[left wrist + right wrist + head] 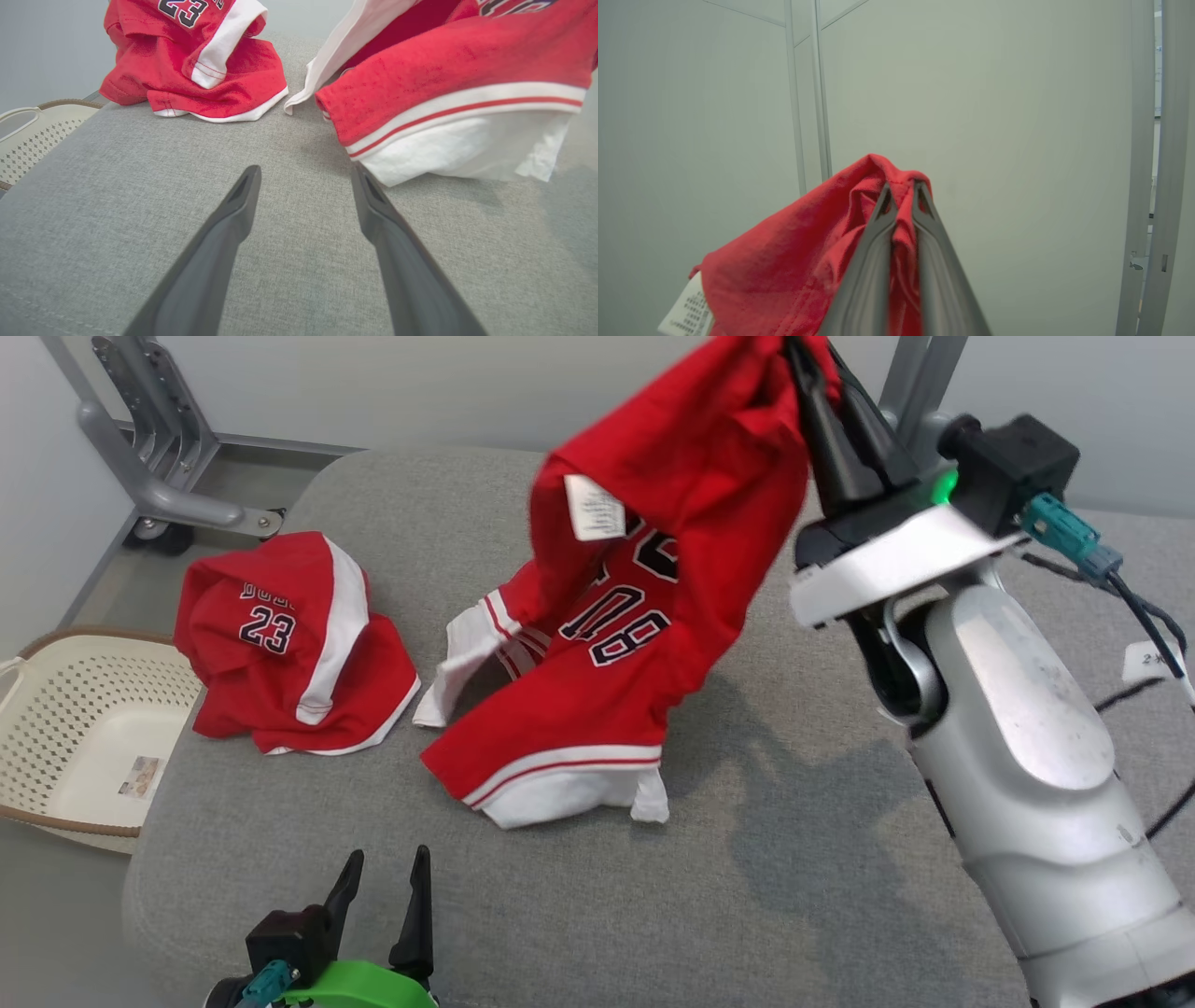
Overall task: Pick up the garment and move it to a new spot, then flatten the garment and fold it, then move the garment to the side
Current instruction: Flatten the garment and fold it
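Our right gripper is pinching a thin bunch of the red-and-white fabric jersey, so we are risking a slip. Our left gripper is hovering, fingers spread.

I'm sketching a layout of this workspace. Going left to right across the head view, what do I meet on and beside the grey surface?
Left to right: cream basket → crumpled red jersey numbered 23 → lifted red jersey → right gripper, shut on that jersey's top.

Head overlooks table; left wrist skims it.
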{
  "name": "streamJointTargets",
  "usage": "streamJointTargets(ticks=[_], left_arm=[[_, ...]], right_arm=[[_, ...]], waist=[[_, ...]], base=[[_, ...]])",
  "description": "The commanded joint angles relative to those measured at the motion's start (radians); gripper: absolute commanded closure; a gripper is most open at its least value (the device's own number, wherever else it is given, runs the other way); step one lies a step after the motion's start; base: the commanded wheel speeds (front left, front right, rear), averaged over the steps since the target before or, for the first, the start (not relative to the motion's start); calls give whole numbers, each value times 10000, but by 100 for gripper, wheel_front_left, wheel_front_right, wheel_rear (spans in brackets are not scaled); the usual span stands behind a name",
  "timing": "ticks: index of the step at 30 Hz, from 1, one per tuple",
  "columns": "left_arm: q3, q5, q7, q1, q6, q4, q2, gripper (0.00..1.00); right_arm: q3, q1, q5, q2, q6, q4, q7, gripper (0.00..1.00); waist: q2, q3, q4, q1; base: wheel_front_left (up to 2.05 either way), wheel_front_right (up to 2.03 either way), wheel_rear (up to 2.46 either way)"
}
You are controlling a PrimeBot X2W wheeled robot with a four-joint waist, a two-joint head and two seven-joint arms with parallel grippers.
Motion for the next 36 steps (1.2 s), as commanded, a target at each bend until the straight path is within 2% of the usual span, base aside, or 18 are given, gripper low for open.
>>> streamJointTargets(ticks=[1, 6, 12, 14, 19, 22, 26, 30, 36], left_arm=[[-47, -69, 7, -175, 15, -88, 24, 0], [-185, 36, 7, -367, -39, -198, 26, 0], [-186, 143, 7, -516, -75, -232, 27, 0], [-132, 171, 7, -503, -81, -223, 27, 0], [-54, 253, 7, -415, -124, -187, 27, 0], [-59, 257, 7, -365, -142, -164, 26, 0], [-87, 222, 7, -299, -163, -144, 27, 0], [-182, 144, 7, -259, -159, -110, 27, 0], [-278, 42, 8, -226, -151, -34, 27, 0]], right_arm=[[-425, 652, -286, -378, -8, 534, -28, 100], [-1719, 1947, -796, -943, -7, 1693, -28, 100], [-3235, 3342, -1432, -1099, -8, 2377, -28, 100], [-3781, 3718, -1602, -1057, -10, 2516, -28, 0], [-4771, 4310, -2116, -916, -8, 2418, -28, 0], [-4985, 4505, -2319, -832, -8, 2204, -26, 0], [-4286, 4609, -2522, -735, -7, 1784, -26, 0], [-3026, 4424, -2485, -652, -7, 1496, -26, 0], [-1333, 4089, -2234, -615, -7, 1889, -26, 0]], waist=[[0, 180, -219, -1], [0, 405, -486, -1], [0, 510, -647, -1], [0, 494, -736, -1], [0, 371, -939, -1], [0, 282, -1018, -1], [0, 184, -1054, -1], [0, 169, -951, -1], [0, 166, -529, -1]], base=[[0, 0, 0], [0, 0, 0], [0, 0, 0], [0, 0, 0], [0, 0, 0], [0, 0, 0], [0, 0, 0], [0, 0, 0], [0, 0, 0]])
